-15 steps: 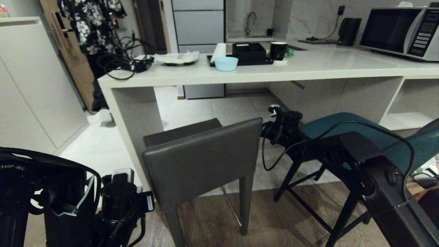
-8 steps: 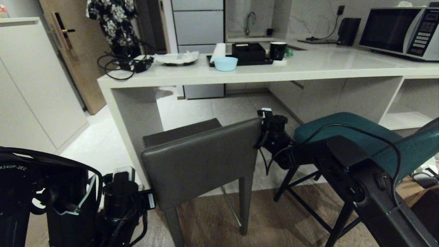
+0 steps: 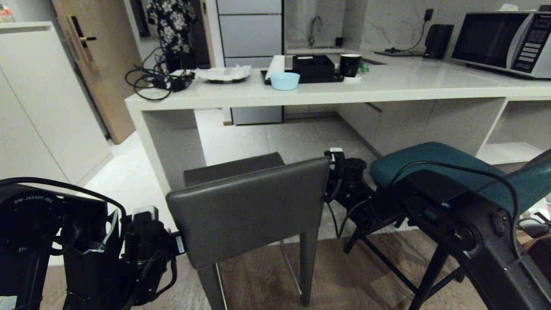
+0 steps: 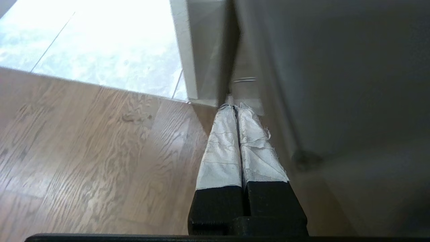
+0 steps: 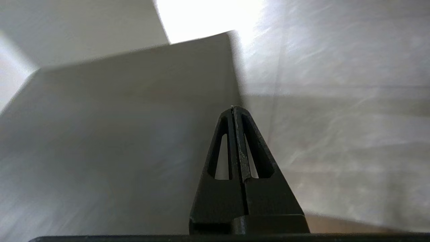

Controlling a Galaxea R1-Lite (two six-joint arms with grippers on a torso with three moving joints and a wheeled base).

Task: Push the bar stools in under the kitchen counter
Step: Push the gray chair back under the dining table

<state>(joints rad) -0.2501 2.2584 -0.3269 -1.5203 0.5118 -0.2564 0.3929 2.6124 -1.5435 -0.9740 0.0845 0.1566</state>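
The dark grey bar stool [image 3: 249,211] stands in front of the kitchen counter [image 3: 387,90], its seat partly under the slab. The teal bar stool [image 3: 430,159] stands to its right, out from the counter. My left arm [image 3: 142,245] is at the left end of the grey stool's back. In the left wrist view the left gripper [image 4: 235,106] is shut and empty beside the grey stool [image 4: 336,84]. My right arm [image 3: 430,202] reaches between the two stools to the back's right end. The right gripper [image 5: 234,108] is shut and empty next to the grey stool [image 5: 117,117].
On the counter lie cables [image 3: 157,79], a plate [image 3: 224,74], a blue bowl [image 3: 285,80], a black tray [image 3: 314,69], a mug [image 3: 350,64] and a microwave [image 3: 503,41]. A person in floral clothing [image 3: 172,26] stands behind it. A white cabinet [image 3: 43,107] is on the left, open shelves [image 3: 516,129] on the right.
My right arm has shifted slightly at the grey stool's right end. The left arm has shifted slightly at its left end. The person has walked right, behind the counter.
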